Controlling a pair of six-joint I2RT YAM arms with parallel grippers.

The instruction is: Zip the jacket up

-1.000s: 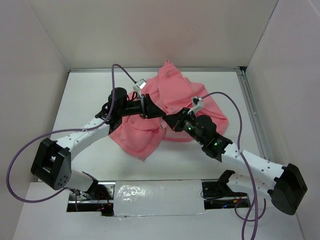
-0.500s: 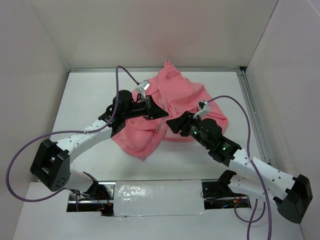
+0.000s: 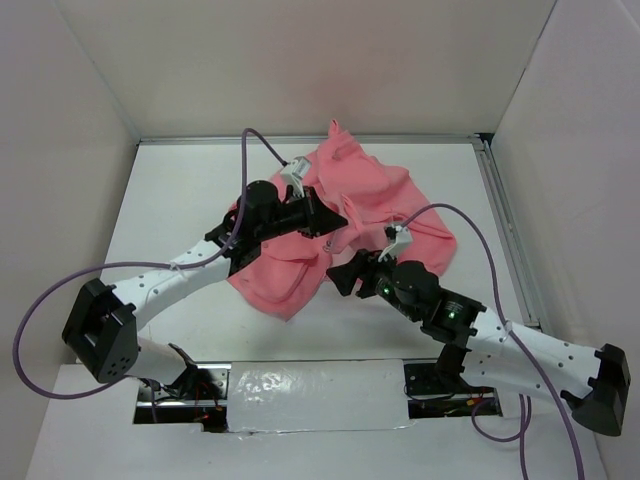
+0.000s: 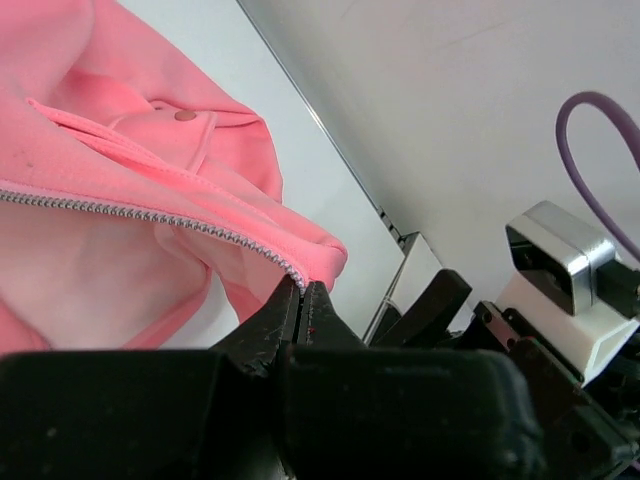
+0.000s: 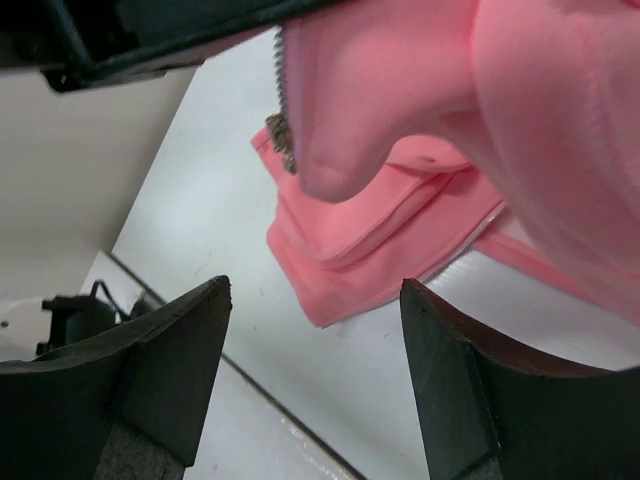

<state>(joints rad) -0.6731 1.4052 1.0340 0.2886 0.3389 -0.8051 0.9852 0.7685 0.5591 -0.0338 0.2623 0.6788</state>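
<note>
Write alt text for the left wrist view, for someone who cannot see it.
The left gripper, jaws shut, pinches the edge of the pink jacket at the end of its zipper teeth. The white table lies behind, and a white-and-silver camera housing sits at right.

Bright, even light inside white walls [image 3: 300,70].
The top view is sharp, with soft shadows beneath the arms [image 3: 180,275] on the table [image 3: 170,200] and a dull sheen on the silvery tape [image 3: 310,388] (near edge). Close up, the wrist views soften: the left gripper [image 4: 302,292] is a dark blur, and the jacket [image 5: 400,90] nearest the right wrist lens turns hazy.
</note>
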